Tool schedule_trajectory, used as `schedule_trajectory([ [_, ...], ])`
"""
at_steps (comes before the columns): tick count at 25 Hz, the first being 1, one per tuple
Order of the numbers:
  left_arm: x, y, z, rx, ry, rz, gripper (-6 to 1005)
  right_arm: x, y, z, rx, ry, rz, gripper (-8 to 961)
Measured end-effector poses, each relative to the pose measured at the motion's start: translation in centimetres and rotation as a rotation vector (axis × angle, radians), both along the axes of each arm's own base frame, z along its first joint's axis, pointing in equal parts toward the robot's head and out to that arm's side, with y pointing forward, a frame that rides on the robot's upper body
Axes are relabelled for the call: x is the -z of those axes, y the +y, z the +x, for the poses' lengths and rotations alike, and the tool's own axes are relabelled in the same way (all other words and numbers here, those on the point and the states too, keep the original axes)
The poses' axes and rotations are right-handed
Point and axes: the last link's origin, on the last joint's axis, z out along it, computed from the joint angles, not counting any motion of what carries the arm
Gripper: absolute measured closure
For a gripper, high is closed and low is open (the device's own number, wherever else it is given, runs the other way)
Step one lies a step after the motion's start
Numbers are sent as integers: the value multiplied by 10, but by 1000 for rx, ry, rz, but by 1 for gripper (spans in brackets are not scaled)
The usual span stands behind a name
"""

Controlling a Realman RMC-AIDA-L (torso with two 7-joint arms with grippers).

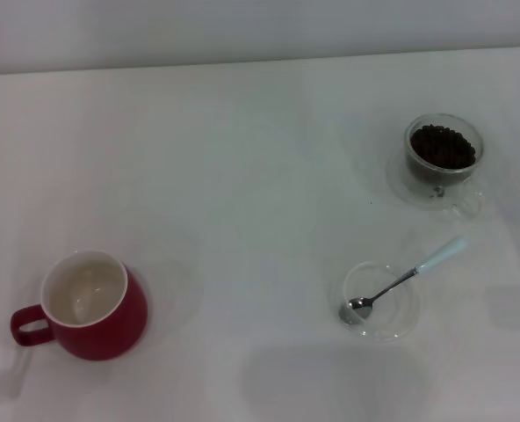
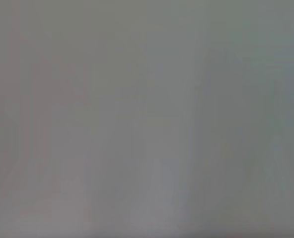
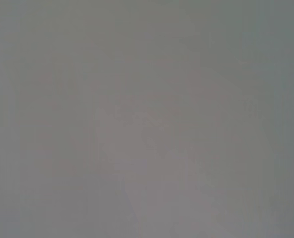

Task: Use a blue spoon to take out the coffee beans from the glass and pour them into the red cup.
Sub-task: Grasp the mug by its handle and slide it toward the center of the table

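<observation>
On a shallow clear dish (image 1: 381, 303) rests the blue spoon (image 1: 405, 280).

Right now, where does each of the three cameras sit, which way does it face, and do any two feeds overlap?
Head view: on the robot's head, looking forward and down at the white table, with the dark red mug with a white inside, the clear glass cup of dark coffee beans, and the metal teaspoon with a pale blue handle resting in a shallow clear round dish. No gripper is identifiable.
Left wrist view: on the left arm's wrist; plain grey, nothing identifiable.
Right wrist view: on the right wrist; likewise grey.
Shared: the wrist views match only in blankness.
</observation>
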Motion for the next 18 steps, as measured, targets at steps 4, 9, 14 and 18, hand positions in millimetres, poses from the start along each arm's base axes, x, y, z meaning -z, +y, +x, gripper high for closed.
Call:
schedule_trajectory([
  [4, 7, -3, 1, -2, -4, -39, 152, 2, -6, 2, 8, 8, 2, 527],
  [9, 14, -4, -2, -28, -5, -80, 152, 4, -9, 2, 11, 16, 0, 526],
  [14, 20, -4, -3, -45, -2, -112, 151, 6, -10, 2, 12, 24, -1, 526],
  [18, 25, -3, -4, -60, -2, -144, 151, 6, -8, 1, 9, 26, -1, 526],
])
